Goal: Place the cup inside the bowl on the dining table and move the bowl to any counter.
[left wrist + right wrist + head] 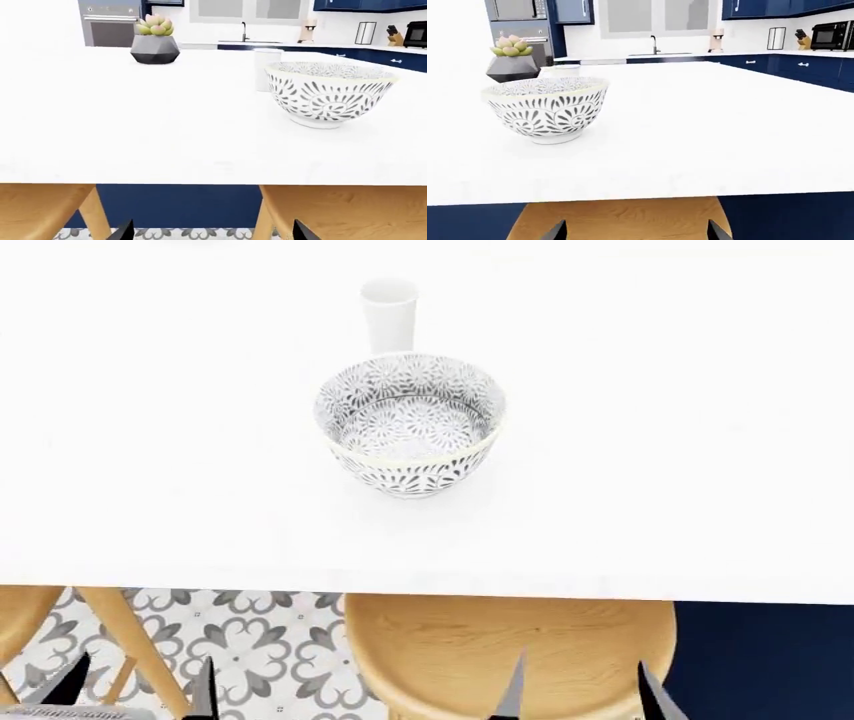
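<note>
The bowl [410, 426] is seen upright on the dining table [694, 440], set back from the near edge and roughly central along it. The cup [388, 314] stands upright just behind the bowl, on the side away from the near edge; whether the two touch cannot be told. In the left wrist view the cup [267, 69] is partly hidden by the bowl [328, 93].

Both pincers are held low, below and in front of the table's near edge, well apart from bowl and cup. The left pincer [134, 685] is seen with its dark fingertips spread, nothing between them. The right pincer [577, 692] is likewise spread and empty, above a wooden stool [507, 640].

A succulent in a dark faceted pot [155, 41] is noted farther back on the table.
</note>
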